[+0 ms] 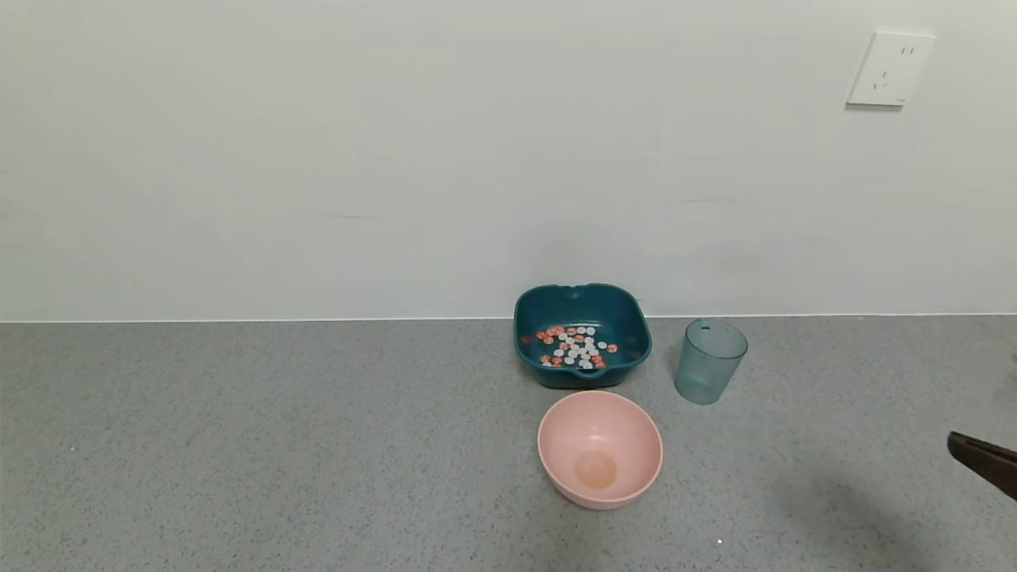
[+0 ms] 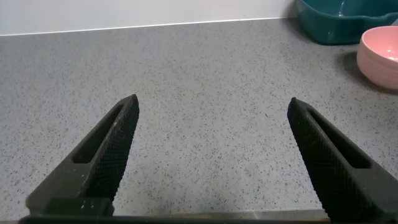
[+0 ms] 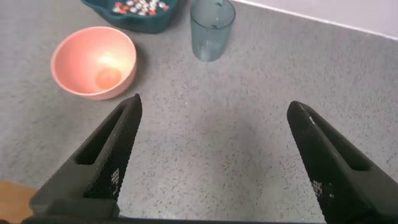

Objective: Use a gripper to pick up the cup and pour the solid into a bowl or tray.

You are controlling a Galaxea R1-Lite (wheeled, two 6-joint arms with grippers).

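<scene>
Cup (image 1: pixel 709 361) upright on the grey counter (image 1: pixel 318 445), empty, just right of the teal dish (image 1: pixel 581 334) and apart from it. Solid (image 1: pixel 576 347), orange-red and white pieces, lying inside the dish near the far wall. Pink bowl (image 1: pixel 600 447) just in front of the dish, nearer. Right gripper (image 3: pixel 214 118) released, fingers spread wide, raised at the near right, well clear of the cup. Left gripper (image 2: pixel 214 118) likewise spread, over bare counter to the left of both dishes.

We see grey speckled surface (image 1: pixel 318 445) | teal dish (image 1: pixel 628 361) at the wall | pink bowl (image 1: pixel 600 449) just in front | cup (image 1: pixel 709 361) upright beside the dish
</scene>
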